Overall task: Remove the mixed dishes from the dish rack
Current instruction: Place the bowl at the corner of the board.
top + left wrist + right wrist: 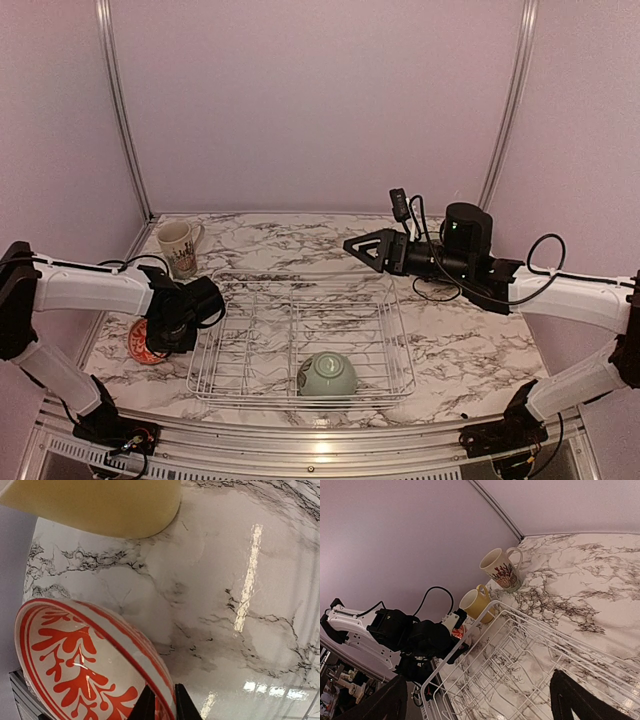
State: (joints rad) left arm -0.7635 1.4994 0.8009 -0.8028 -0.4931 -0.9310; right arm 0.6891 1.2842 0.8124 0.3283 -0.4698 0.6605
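A: Left gripper [163, 706]?
B: Clamped on the rim of the white-and-red bowl [85, 670], one finger inside, one outside. Bowl is tilted, left of the dish rack [262, 345] and outside it. Can't tell if it touches the table [470, 340].
A: Right gripper [355, 245]?
B: Fingers spread wide, nothing between them. It's raised near the rack's far right corner, pointing left.
A: What's in the rack?
B: Pale green bowl [327, 375], upside down, against the near side, a bit right of the middle.
A: Other dishes?
B: Cream mug [178, 247] upright on the table, beyond the rack's far left corner. Yellow cup [474, 602] sits between mug and rack, just beside that corner; the left wrist view shows it near the held bowl.
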